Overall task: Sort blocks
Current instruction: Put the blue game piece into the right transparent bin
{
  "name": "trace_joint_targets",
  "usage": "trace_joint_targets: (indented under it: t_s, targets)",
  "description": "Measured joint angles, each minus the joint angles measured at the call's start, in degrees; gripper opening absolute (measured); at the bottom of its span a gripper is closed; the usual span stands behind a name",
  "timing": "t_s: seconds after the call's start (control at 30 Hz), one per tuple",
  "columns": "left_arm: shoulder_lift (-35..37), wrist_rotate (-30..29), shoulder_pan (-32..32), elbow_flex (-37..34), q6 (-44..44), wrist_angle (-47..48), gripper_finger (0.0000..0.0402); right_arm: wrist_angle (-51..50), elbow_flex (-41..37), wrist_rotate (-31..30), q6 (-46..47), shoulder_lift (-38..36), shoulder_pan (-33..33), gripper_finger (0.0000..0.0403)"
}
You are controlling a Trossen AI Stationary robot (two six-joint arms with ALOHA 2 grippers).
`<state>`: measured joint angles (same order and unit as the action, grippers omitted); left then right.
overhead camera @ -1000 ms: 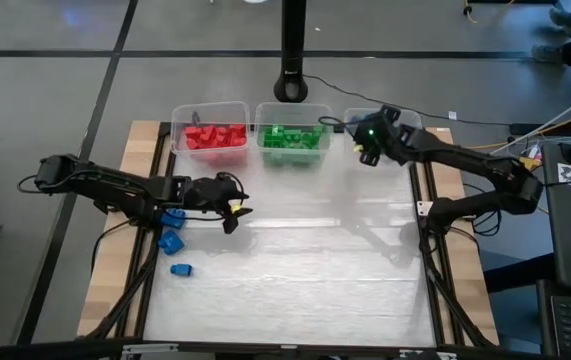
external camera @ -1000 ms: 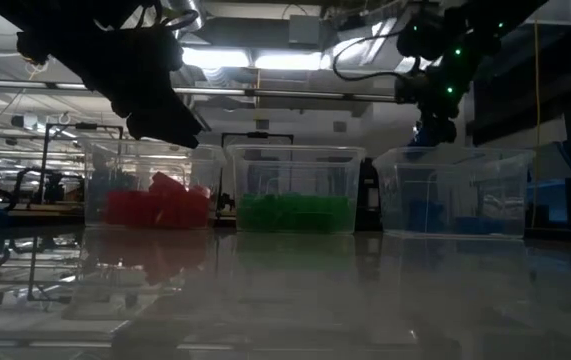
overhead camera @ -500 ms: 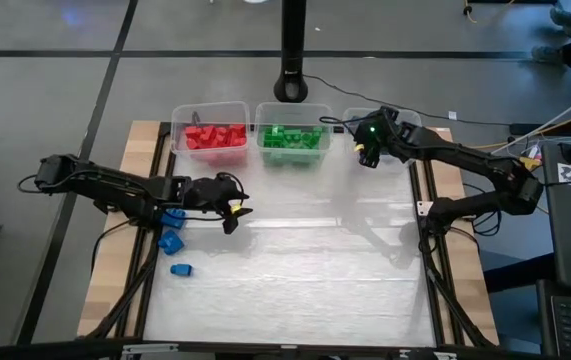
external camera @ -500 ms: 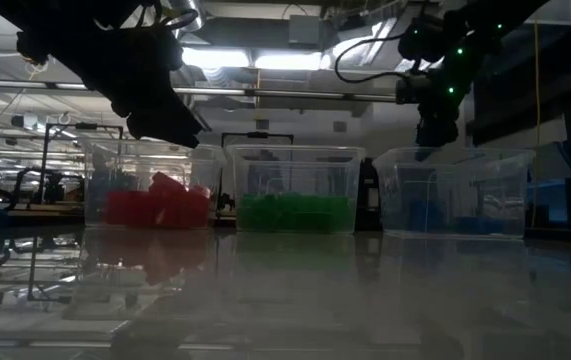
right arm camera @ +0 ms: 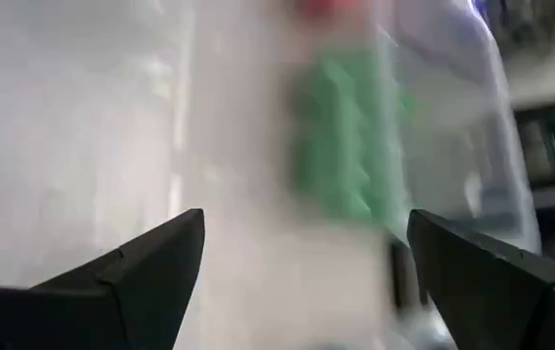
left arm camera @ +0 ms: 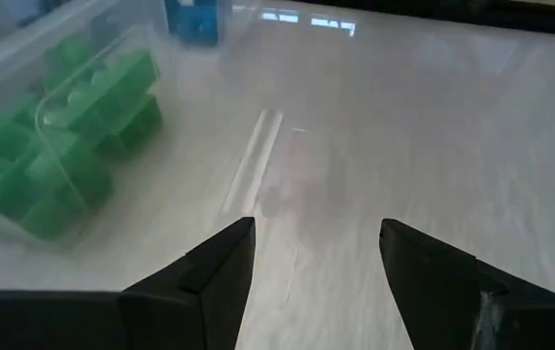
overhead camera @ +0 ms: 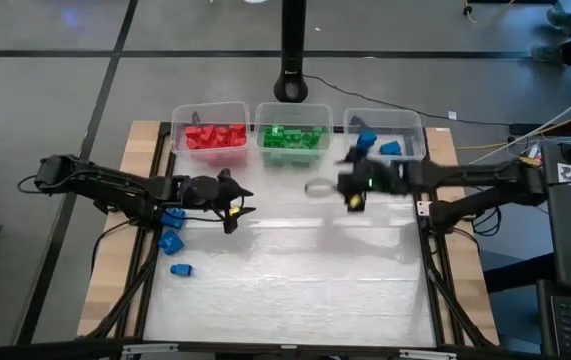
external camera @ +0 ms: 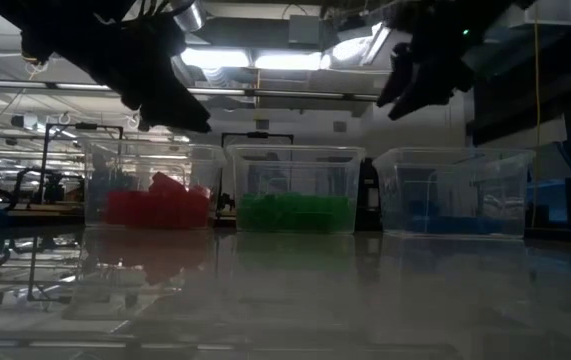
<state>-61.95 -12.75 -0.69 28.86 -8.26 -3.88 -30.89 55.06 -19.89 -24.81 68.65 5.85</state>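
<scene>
Nearest the front edge of the table, on its left side, one blue block lay alone on the pale surface. A little farther in lay two more blue blocks, one of them right beside the left arm and partly under it.

Just past them the left gripper hung over the table, pointing toward the middle. Its fingers stood parted with nothing between them; the left wrist view showed only bare tabletop in the gap, with a corner of the green bin off to one side.

At about the same depth, right of centre, the right gripper hung above the table in front of the bins, pointing left. Its fingers were spread wide and empty (the right wrist view was blurred, showing little more than a smear of green and red beyond them).

Along the far edge stood three clear bins in a row. The left bin held red blocks, the middle bin held green blocks, and the right bin held a few blue blocks. Behind the middle bin rose a dark post.
</scene>
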Motion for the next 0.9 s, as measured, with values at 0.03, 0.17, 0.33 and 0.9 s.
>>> trace_joint_targets:
  t_s: [0.03,0.17,0.33,0.9]
  targets:
    - [0.0,0.1,0.2,0.0,0.9,-0.2,0.0210,2.4,-1.3,-0.3,0.6,0.3,-2.7,0.0356]
    - [0.0,0.1,2.0,2.7,4.2,3.4,0.0216,12.8,-7.1,-3.0,2.9,1.7,-12.0,0.0356]
    - [0.0,0.1,1.5,12.3,3.1,21.1,0.0257,23.0,-12.4,-6.8,5.6,4.1,-19.4,0.0356]
    - [-0.3,7.6,-37.6,12.6,-43.4,48.3,0.0273,33.9,-14.6,-8.6,6.4,15.7,-24.2,0.0356]
